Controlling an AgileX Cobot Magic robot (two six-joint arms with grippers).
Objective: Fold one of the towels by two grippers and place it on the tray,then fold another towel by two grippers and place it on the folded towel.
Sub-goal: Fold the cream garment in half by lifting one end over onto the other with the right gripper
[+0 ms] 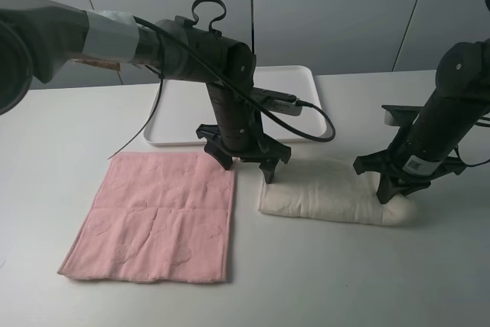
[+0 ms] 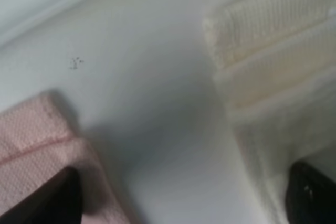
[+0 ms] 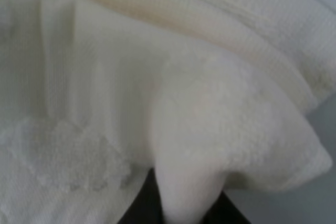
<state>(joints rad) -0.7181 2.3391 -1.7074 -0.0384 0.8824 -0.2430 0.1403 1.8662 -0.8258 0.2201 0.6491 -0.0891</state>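
From up high, my left claw (image 1: 246, 162) is spread wide open and holds nothing. One finger is by the corner of the pink towel (image 1: 153, 220) and the other is by the near end of the cream towel (image 1: 329, 197). The cream towel lies folded on the table (image 1: 429, 281), in front of the white tray (image 1: 306, 82), not on it yet. My right claw (image 1: 387, 193) is pinched shut on its far end. In my left wrist view, one black finger (image 2: 58, 198) sits on the pink corner and the other (image 2: 310, 192) on the cream edge, with bare table between. If I close here, I might grab both towels, or miss the cream one. In my right wrist view, I see a bunched bit of cream towel (image 3: 210, 129) squeezed tight. If only this side lifts, I think the fold could flop open.
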